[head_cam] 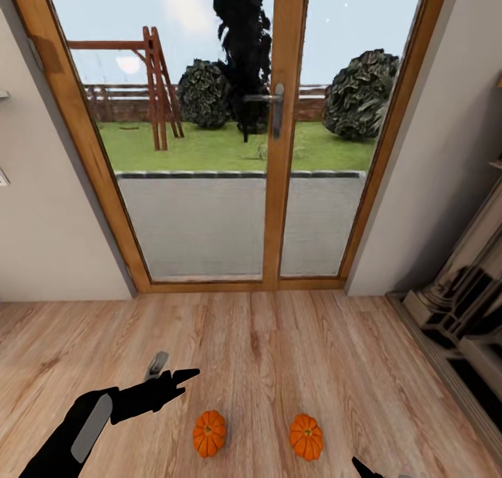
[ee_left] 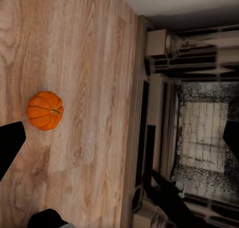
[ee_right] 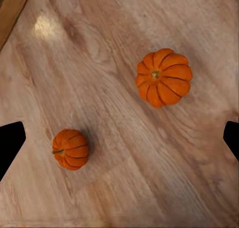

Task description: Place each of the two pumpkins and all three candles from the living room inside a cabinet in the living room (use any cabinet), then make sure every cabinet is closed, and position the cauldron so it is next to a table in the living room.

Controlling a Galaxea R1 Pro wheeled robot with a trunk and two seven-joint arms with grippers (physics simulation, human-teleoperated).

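Two small orange pumpkins lie on the wooden floor, the left pumpkin and the right pumpkin about a hand's width apart. My left gripper hovers open above the floor, a little beyond and left of the left pumpkin. In the left wrist view, one pumpkin lies close to one finger, outside the open jaws. My right gripper pokes in at the bottom edge, right of the right pumpkin. The right wrist view looks down on both pumpkins between wide-open fingers. No candles, cabinet, cauldron or table are in sight.
A wood-framed glazed double door stands straight ahead, with grey walls on both sides. A pale stone fireplace with a dark opening lines the right wall, also seen as the fireplace in the left wrist view. Open plank floor lies between.
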